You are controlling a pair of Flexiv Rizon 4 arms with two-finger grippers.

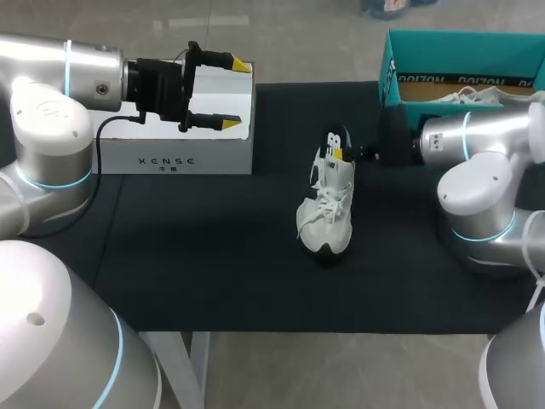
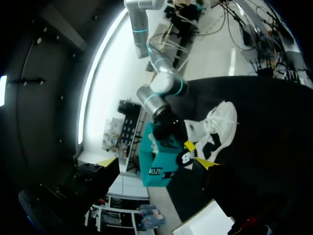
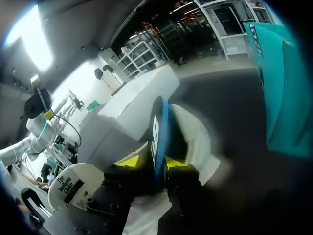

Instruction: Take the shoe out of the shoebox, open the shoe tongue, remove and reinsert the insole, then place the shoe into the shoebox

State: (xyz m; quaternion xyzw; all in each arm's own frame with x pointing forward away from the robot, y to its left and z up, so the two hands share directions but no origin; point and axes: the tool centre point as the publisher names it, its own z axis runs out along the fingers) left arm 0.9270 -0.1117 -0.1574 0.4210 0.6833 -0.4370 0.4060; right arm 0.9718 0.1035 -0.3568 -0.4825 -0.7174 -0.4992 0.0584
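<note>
Item 1, shoe (image 1: 328, 204): a low sneaker with a white mesh upper, soft and rounded at the toe. It has white laces loosely crossed, a black insole edged in blue sticking up out of the opening, and dark patches along the sole. I see it at mid-table, out of the box, with its toe toward the near edge and its heel toward the far right. I cannot tell whether the sole rests fully on the cloth.

Item 2, right gripper (image 1: 347, 155): it has a dark body and two yellow wedge tips. In the right wrist view the tips are on either side of the insole.

Item 3, left gripper (image 1: 237, 95): it has the same black fingers and yellow tips. They are spread wide with nothing between them, and it hangs over the white box.

Item 4, shoebox (image 1: 460, 60): teal cardboard, rectangular and lidless, at the far right corner of the table, just behind my right arm.

Item 5, second shoe (image 1: 473, 96): white and laced, lying inside the shoebox.

Item 6, white box (image 1: 183, 145): smooth, matte and square-edged, at the far left and well apart from the shoe.

Item 7, table cloth (image 1: 213, 273): black, flat fabric without sheen, covering the top.
</note>
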